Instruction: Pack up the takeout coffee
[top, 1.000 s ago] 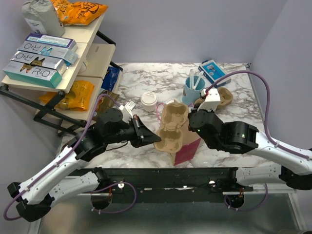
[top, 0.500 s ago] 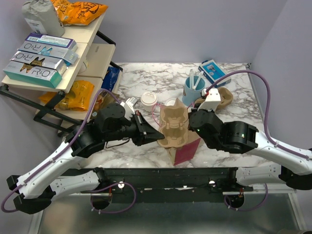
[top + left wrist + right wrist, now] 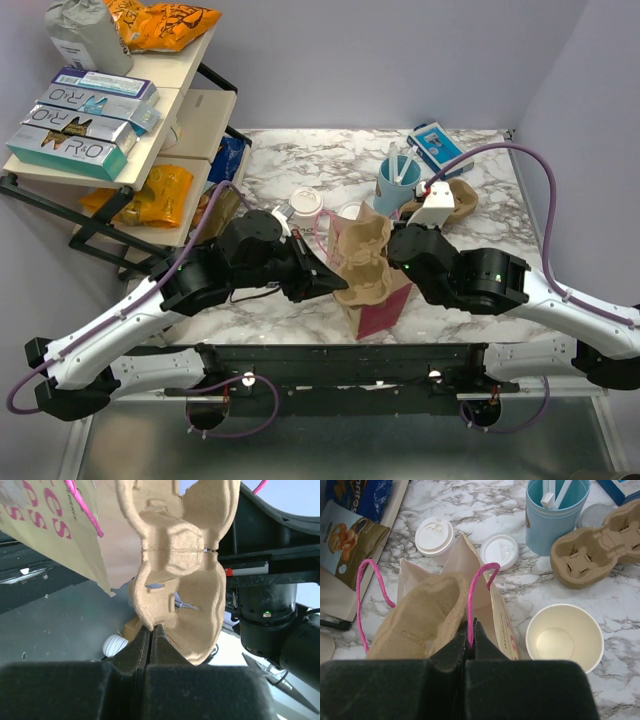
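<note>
Top view: two robot arms meet over a small paper bag (image 3: 385, 308) with pink handles, standing near the front of a marble tabletop (image 3: 290, 165). The left tool (image 3: 328, 281) grips a brown pulp cup carrier (image 3: 362, 262), held on edge above and partly inside the bag mouth. The right arm (image 3: 470, 280) reaches to the bag from the other side. The coffee (image 3: 305, 204), white with its lid on, stands on the tabletop just behind the left arm, outside the bag.

Left wrist view: the left tool's fingers are pressed together, pinching the carrier's lower rim. The carrier hangs upright, and the bag wall with its pink lettering lies beside it.

Right wrist view: the right tool (image 3: 471, 626) is pressed together on one pink handle (image 3: 470, 600), holding the bag mouth open. The carrier fills much of the opening. Beyond the bag stands the coffee, with a loose white lid (image 3: 499, 550) near it. A blue mug (image 3: 555, 510), a second carrier (image 3: 597, 550) and an open cup (image 3: 564, 636) stand apart to the right.

The step in hand looks like seating the carrier in the bag. To do it well, the right tool should hold the handle taut so the mouth stays wide. The left should lower the carrier straight down, clear of the handles, and let go only once it rests on the bottom.
</note>
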Action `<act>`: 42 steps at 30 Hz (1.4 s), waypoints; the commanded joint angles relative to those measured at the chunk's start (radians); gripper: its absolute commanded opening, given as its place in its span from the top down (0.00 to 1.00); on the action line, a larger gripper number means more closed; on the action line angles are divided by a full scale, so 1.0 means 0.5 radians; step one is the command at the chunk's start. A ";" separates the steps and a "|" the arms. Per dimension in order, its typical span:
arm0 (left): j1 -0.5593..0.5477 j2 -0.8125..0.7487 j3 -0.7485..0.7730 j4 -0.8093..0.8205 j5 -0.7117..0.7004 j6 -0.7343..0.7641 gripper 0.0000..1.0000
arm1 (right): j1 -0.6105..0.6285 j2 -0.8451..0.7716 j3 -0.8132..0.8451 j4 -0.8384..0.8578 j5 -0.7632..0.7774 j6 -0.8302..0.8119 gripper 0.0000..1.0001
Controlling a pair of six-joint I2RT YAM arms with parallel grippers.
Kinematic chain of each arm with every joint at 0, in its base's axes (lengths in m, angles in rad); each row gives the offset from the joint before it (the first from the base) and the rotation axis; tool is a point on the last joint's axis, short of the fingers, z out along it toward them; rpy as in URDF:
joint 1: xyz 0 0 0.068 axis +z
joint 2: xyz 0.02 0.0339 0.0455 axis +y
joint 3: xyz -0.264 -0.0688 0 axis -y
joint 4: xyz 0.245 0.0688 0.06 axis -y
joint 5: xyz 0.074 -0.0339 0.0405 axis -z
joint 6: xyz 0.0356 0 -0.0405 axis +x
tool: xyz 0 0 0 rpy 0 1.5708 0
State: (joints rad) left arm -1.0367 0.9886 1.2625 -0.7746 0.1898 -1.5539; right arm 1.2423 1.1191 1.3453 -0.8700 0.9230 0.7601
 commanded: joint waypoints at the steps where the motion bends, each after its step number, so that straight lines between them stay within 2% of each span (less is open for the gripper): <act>1: -0.034 -0.072 0.172 -0.254 -0.348 -0.098 1.00 | 0.007 -0.020 -0.018 0.037 0.025 0.103 0.99; 4: -0.031 -0.173 0.196 -0.402 -0.486 -0.132 1.00 | 0.007 -0.026 -0.024 0.037 0.035 0.115 0.99; 7: -0.034 -0.259 0.111 -0.423 -0.490 -0.165 1.00 | 0.004 -0.017 -0.003 0.037 0.059 0.100 0.99; 11: -0.034 -0.305 -0.070 -0.292 -0.398 -0.181 1.00 | 0.007 0.014 0.015 0.040 0.059 0.084 0.99; 19: -0.034 -0.103 0.034 -0.120 -0.202 -0.006 1.00 | 0.004 0.026 0.025 0.043 0.029 0.075 0.99; 22: -0.031 -0.075 -0.015 0.116 -0.095 -0.003 1.00 | 0.004 -0.004 0.000 0.046 0.004 0.090 0.99; 26: -0.037 -0.011 0.144 -0.043 -0.177 0.025 1.00 | 0.001 -0.038 -0.024 0.043 0.007 0.130 0.99; 36: -0.071 0.017 0.037 -0.025 -0.082 -0.080 1.00 | 0.001 -0.066 0.009 0.043 0.102 0.179 0.99; 40: -0.068 0.032 0.104 -0.135 -0.189 -0.064 1.00 | 0.000 -0.032 0.034 0.043 0.075 0.170 0.99; 42: -0.068 0.045 0.190 -0.288 -0.272 -0.046 1.00 | 0.000 -0.035 0.034 0.043 0.072 0.176 0.99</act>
State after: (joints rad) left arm -1.0626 1.0008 1.2884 -0.8173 0.1032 -1.5826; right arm 1.2423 1.0962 1.3415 -0.8627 0.9283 0.8116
